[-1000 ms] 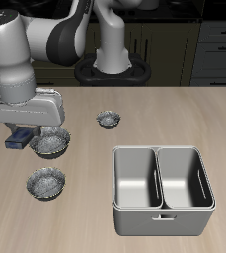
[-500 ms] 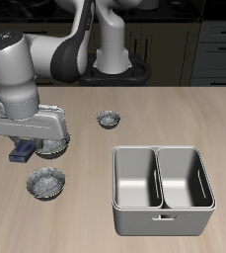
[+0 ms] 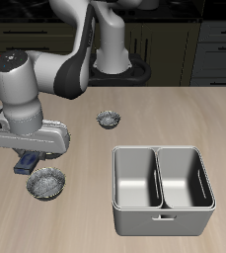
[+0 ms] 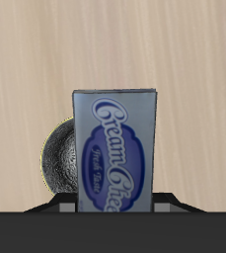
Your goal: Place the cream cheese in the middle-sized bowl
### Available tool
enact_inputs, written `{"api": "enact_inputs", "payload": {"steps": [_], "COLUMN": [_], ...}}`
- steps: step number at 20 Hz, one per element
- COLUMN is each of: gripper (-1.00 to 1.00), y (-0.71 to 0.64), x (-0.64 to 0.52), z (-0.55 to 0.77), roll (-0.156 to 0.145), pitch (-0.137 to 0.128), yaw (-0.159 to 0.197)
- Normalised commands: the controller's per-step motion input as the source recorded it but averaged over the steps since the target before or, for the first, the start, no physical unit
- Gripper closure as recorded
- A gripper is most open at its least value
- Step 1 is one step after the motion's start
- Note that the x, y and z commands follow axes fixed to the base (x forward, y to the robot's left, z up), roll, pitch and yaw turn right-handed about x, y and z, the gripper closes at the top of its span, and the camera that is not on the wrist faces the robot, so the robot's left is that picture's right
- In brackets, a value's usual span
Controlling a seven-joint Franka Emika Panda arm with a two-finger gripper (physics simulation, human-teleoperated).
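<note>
above the speckled grey-and-white bowl [image 3: 45, 182] near the table's front edge, the two-finger gripper [image 3: 29, 158] holds the small flat dark blue cream cheese packet [image 4: 114, 150] clamped between its fingers. a second ago it hung farther back, by another speckled bowl - now it has come forward. i judge this is the middle-sized bowl - lowering and release remain.
</note>
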Motion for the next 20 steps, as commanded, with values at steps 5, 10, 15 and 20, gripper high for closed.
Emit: {"api": "enact_inputs", "payload": {"steps": [5, 10, 15, 20], "gripper": [1.0, -1.0, -1.0, -1.0], "y": [0.08, -0.09, 0.12, 0.15], "x": [0.0, 0.05, -0.05, -0.01], "z": [-0.34, -0.27, -0.15, -0.04], "roll": [0.009, -0.119, 0.06, 0.041], "pitch": [0.04, 0.079, 0.023, 0.01], "yaw": [0.011, 0.038, -0.018, 0.009]}}
